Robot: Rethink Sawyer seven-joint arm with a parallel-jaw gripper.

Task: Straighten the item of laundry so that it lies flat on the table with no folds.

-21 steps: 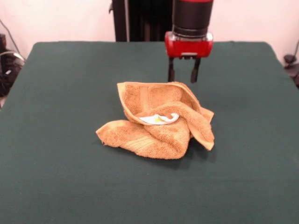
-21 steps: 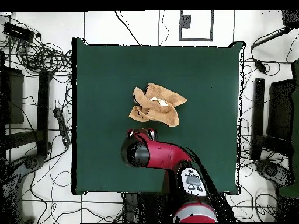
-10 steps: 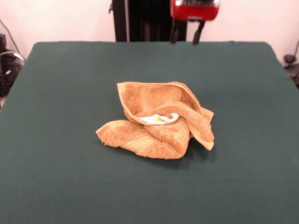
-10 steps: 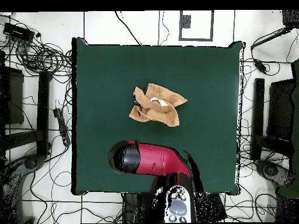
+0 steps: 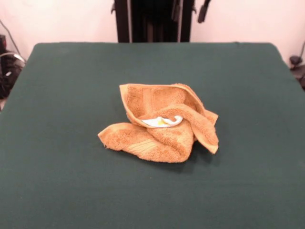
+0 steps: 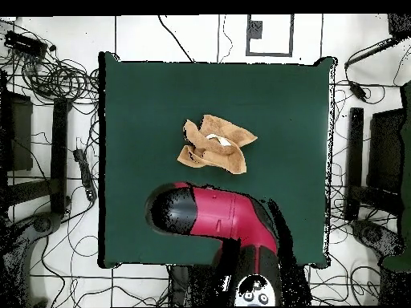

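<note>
Hand towel (image 5: pixel 161 124): orange-tan, crumpled near the middle of the green table (image 5: pixel 57 181) — white label (image 5: pixel 162 122) exposed.
Gripper (image 5: pixel 190 10): raised at the top edge — fingertips set apart, nothing held.

1. One towel (image 5: pixel 162 124) is lying crumpled near the middle of the table.
2. One white label (image 5: pixel 163 122) is showing among the towel's folds.
3. One table (image 5: pixel 57 181) is carrying that towel.
4. One arm (image 6: pixel 213 215) is hanging over the table's near edge in the overhead view.
5. Two dark fingers (image 5: pixel 203 12) of one gripper (image 5: pixel 189 10) are showing at the top edge of the front view.
</note>
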